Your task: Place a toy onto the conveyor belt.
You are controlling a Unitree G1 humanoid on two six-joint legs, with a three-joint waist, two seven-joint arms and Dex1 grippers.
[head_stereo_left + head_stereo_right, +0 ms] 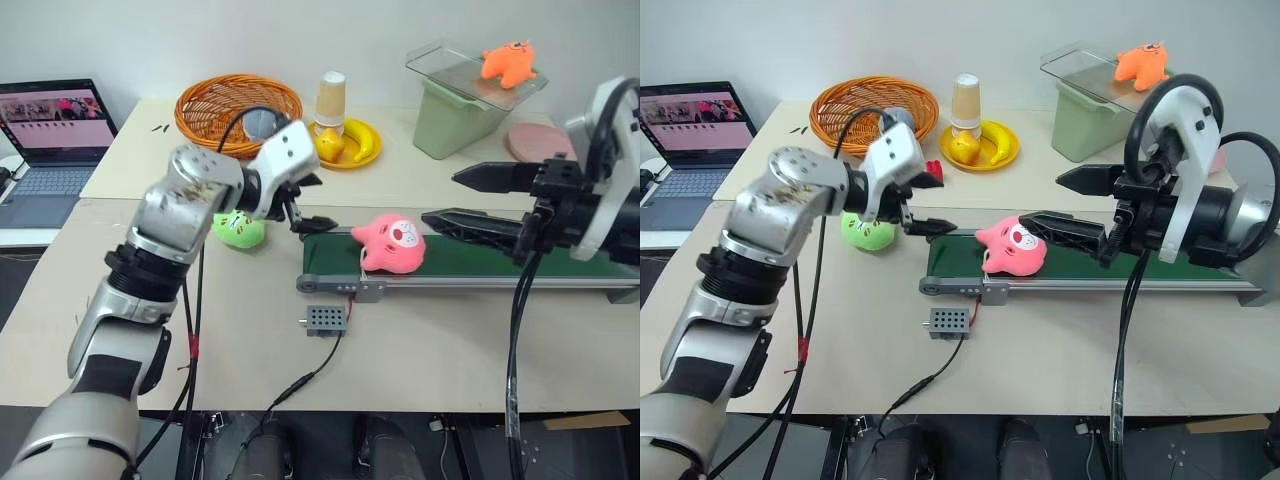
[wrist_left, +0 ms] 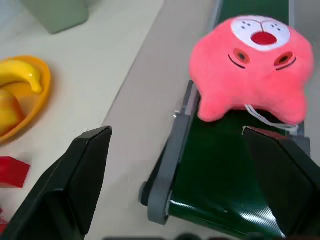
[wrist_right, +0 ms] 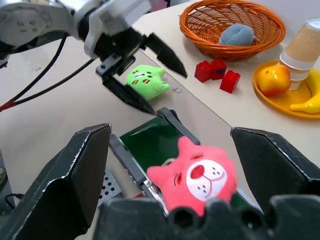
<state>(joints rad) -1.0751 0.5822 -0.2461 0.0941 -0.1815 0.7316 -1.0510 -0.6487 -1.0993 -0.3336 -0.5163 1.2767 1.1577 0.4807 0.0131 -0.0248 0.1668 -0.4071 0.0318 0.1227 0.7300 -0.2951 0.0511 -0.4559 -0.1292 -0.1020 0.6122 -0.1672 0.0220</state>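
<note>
Left eye view: pink plush toy with a white muzzle [image 1: 390, 243] lying at frame centre on the near end of the long dark-green conveyor belt in its grey metal frame [image 1: 470, 262], partly overhanging the frame edge. Left gripper [image 1: 312, 203] just left of the toy, jaws spread wide and empty, apart from the plush. Right gripper [image 1: 455, 198] at centre right, jaws also wide and empty, lower finger close beside the toy.

Step in hand, judged: approach to the green plush toy, grasp to follow.
- Bring left gripper down and toward frame left, jaws kept wide, clear of the toy's white tag loop.
- Avoid brushing the plush; overhang suggests an easy roll off onto the pale bench [image 1: 420, 350].
- Grasp the green plush toy [image 1: 238, 229] at centre left.
- Hold right gripper off the belt.
</note>
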